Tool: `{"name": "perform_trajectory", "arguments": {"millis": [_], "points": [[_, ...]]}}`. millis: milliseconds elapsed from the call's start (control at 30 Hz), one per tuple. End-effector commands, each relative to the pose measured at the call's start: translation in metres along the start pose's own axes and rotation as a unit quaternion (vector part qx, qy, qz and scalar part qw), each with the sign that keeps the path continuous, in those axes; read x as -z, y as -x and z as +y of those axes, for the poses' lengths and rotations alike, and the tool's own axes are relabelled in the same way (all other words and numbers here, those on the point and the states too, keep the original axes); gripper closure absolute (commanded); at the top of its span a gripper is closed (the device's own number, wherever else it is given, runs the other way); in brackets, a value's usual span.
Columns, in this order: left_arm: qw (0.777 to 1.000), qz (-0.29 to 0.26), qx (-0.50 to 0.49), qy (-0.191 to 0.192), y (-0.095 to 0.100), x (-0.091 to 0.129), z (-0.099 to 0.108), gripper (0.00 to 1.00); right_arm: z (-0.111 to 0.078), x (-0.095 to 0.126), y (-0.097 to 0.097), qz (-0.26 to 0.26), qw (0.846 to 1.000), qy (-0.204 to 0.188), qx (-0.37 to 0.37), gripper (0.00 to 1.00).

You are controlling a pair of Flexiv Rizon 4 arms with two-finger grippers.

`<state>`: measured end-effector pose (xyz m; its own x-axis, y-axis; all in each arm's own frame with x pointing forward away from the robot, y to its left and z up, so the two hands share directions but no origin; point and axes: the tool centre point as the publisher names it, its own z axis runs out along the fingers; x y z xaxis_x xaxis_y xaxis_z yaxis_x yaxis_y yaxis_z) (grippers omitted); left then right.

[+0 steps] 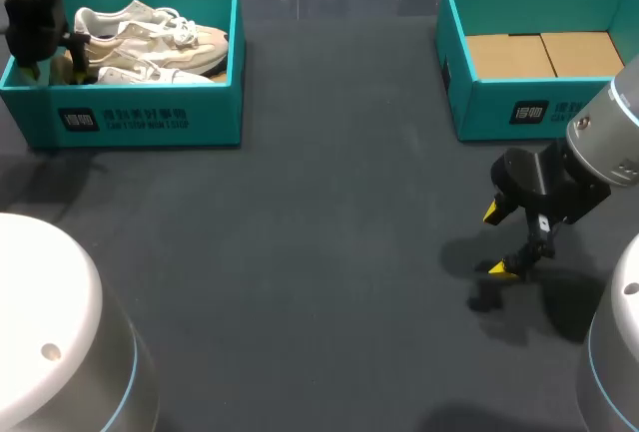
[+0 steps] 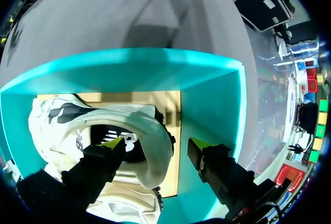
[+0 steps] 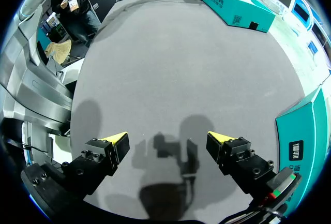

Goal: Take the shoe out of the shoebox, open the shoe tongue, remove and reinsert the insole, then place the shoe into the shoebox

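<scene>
Shoes (image 1: 150, 43) lie in the left shoebox (image 1: 140, 121), well apart from the right shoebox (image 1: 519, 111).

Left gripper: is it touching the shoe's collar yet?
Cannot tell. In the left wrist view the left gripper's open fingers straddle the shoe's collar, one tip over its opening, but neither contact nor gap shows plainly. The head view settles nothing.

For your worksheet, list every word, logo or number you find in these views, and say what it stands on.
Left shoebox, front: white 得物 logo and dark lettering, partly too blurred to read.
Right shoebox, front: similar print, partly behind the right arm, its logo reading 得物.
Shoe: dark logo mark, no readable words.
No numbers anywhere.
</scene>
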<state>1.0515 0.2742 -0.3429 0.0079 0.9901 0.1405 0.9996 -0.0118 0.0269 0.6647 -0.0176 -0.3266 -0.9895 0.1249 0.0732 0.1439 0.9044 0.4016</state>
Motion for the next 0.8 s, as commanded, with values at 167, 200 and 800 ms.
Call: {"name": "perform_trajectory", "arguments": {"millis": [167,200,800], "points": [[1.000,0.003,0.008,-0.006,0.003,-0.012,0.001,0.25,0.000,0.001,-0.002,-0.001,1.000,-0.001,0.000,0.00],[1.000,0.004,0.009,-0.007,0.003,-0.013,0.002,0.26,0.000,0.001,-0.002,-0.001,1.000,-0.001,0.000,0.00],[0.999,0.000,0.027,-0.017,-0.004,-0.029,0.002,0.27,0.000,0.001,-0.002,-0.001,1.000,-0.001,0.000,0.00]]}}
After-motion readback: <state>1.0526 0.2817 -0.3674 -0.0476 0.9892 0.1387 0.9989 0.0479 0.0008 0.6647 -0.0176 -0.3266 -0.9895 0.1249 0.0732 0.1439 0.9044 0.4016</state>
